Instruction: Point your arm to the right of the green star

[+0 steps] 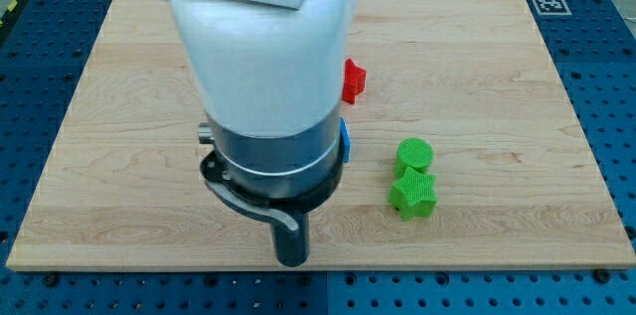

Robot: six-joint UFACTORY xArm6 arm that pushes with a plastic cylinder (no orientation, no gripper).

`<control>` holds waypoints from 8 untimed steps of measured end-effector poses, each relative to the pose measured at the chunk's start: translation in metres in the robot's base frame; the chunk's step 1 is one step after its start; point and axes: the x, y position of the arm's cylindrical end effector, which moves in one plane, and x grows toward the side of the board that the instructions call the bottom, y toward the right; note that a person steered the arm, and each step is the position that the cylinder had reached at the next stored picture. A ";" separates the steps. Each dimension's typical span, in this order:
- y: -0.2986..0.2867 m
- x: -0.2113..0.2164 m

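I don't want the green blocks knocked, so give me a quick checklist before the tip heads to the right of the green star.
1. Green star in view: ok.
2. My tip visible: ok, at the view's bottom, left of the star.
3. Tip already right of the star: not ok.
4. Green cylinder apart from the star: not ok, they look touching.
5. Red block off the route: ok.
6. Blue block position: cannot tell, mostly hidden behind the arm.

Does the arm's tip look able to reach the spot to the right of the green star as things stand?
Probably yes. My tip sits left of the green star; the board right of the star looks bare, though the star and green cylinder need skirting.
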 end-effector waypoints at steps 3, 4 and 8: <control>0.010 0.000; 0.022 0.000; 0.240 -0.001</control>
